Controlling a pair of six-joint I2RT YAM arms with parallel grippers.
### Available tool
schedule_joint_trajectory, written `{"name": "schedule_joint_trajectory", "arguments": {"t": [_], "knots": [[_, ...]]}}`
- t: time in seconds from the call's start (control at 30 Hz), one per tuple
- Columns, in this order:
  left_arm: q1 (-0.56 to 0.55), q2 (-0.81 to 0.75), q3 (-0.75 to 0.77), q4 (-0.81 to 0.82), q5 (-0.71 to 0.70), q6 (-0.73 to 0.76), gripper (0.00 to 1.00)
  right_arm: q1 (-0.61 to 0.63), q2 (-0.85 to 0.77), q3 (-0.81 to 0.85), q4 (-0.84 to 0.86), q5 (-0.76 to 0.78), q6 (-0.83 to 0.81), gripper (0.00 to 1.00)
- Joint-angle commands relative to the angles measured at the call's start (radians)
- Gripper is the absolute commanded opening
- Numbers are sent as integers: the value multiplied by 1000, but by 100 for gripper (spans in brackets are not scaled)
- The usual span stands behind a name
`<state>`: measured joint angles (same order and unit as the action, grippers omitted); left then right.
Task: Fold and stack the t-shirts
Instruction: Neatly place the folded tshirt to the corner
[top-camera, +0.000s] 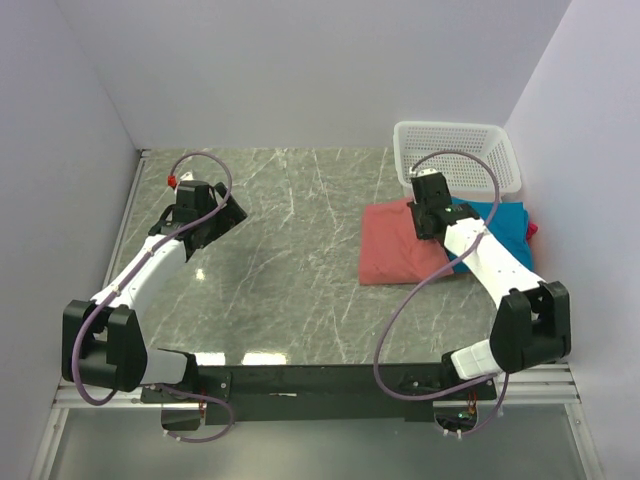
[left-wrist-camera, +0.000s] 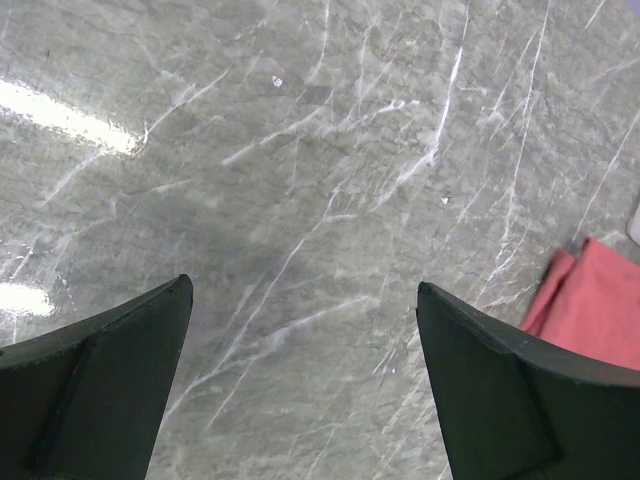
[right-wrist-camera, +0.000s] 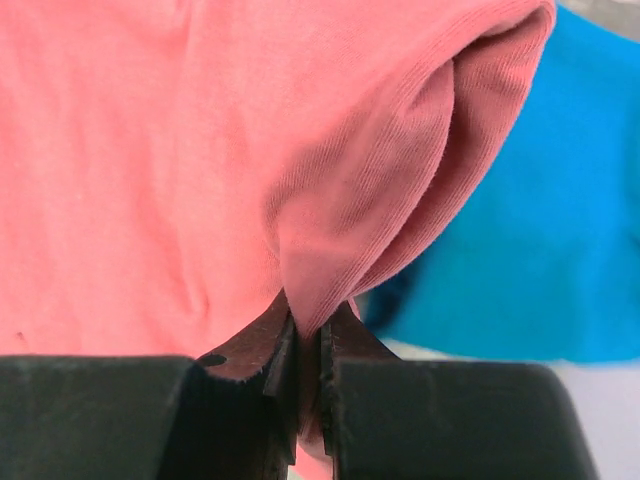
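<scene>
Right claw (right-wrist-camera: 308, 338) tight on fold of salmon-red t-shirt (right-wrist-camera: 150, 150)

We count three tees: one salmon tee (top-camera: 400, 245), one teal tee (top-camera: 505, 225) and a small piece of one magenta tee (top-camera: 531, 229), all just on the near side of the basket (top-camera: 447, 125). The basket is only one. We count two arms, the left arm (top-camera: 150, 265) and the right arm (top-camera: 490, 262), and two grippers, the left gripper (left-wrist-camera: 305, 380) and the right gripper (right-wrist-camera: 308, 345).
</scene>
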<state>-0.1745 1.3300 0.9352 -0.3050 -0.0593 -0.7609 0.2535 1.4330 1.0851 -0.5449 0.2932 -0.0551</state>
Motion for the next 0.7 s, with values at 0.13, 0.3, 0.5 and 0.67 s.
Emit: {"name": "schedule_joint_trajectory", "arguments": {"t": [0.13, 0.3, 0.5, 0.67], "knots": [[-2, -37, -12, 4, -20, 15, 99, -5, -106, 126, -180, 211, -22, 0], [-2, -48, -16, 6, -20, 15, 99, -8, -128, 183, -262, 291, -60, 0], [-2, -43, -13, 3, -30, 15, 100, -71, -158, 243, -247, 284, -118, 0], [-2, -25, -6, -8, -37, 17, 99, -157, -190, 317, -227, 158, -173, 0]]}}
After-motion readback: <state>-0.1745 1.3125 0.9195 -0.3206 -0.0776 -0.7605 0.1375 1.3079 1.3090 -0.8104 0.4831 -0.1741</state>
